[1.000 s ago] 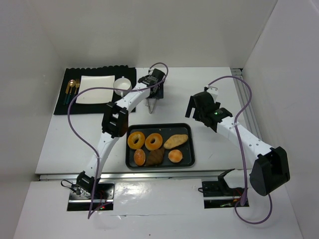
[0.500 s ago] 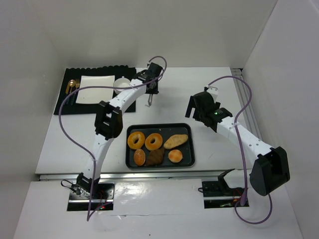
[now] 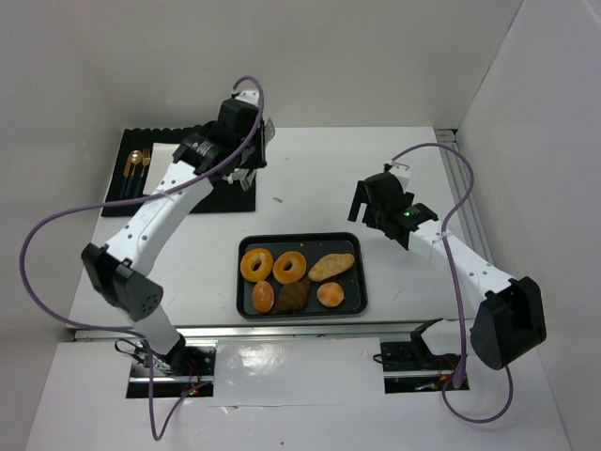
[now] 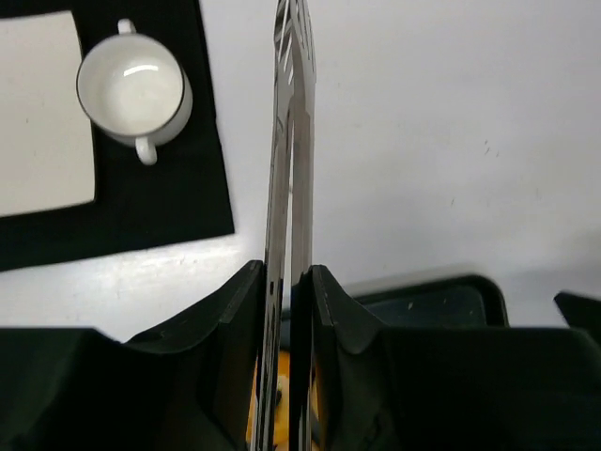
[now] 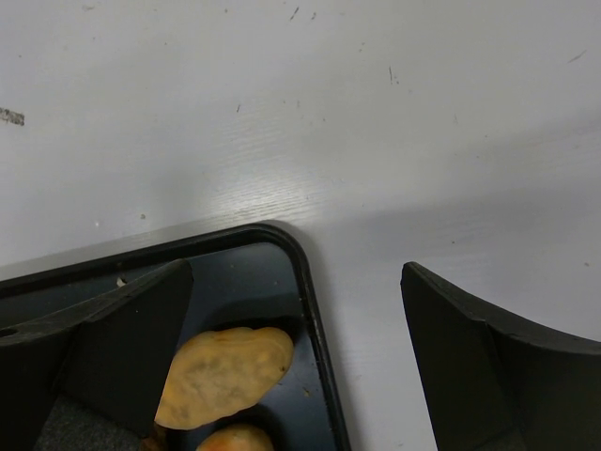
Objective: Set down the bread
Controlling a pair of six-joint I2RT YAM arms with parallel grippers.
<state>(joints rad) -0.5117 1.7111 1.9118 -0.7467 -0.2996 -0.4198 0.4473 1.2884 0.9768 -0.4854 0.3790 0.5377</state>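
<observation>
Several breads lie in the black tray (image 3: 351, 303): two ring doughnuts (image 3: 256, 264), an oval loaf (image 3: 331, 267), two buns and a dark piece (image 3: 293, 297). My left gripper (image 4: 286, 282) is shut on a pair of metal tongs (image 4: 291, 141), whose closed blades point out over the white table beside the black mat (image 4: 178, 188). From above, the left gripper (image 3: 244, 167) hangs over the mat's right edge. My right gripper (image 5: 300, 348) is open and holds nothing above the tray's corner (image 5: 305, 272), with the oval loaf (image 5: 221, 371) below it.
A white cup (image 4: 131, 89) and a square white plate (image 4: 42, 113) sit on the mat. Cutlery (image 3: 136, 169) lies at the mat's left end. White walls enclose the table on the left, back and right. The right arm (image 3: 441, 249) reaches in from the right.
The left gripper has shut on the tongs, lifted them off the table and swung left, from behind the tray to the mat's right edge. The right arm has stayed still.
</observation>
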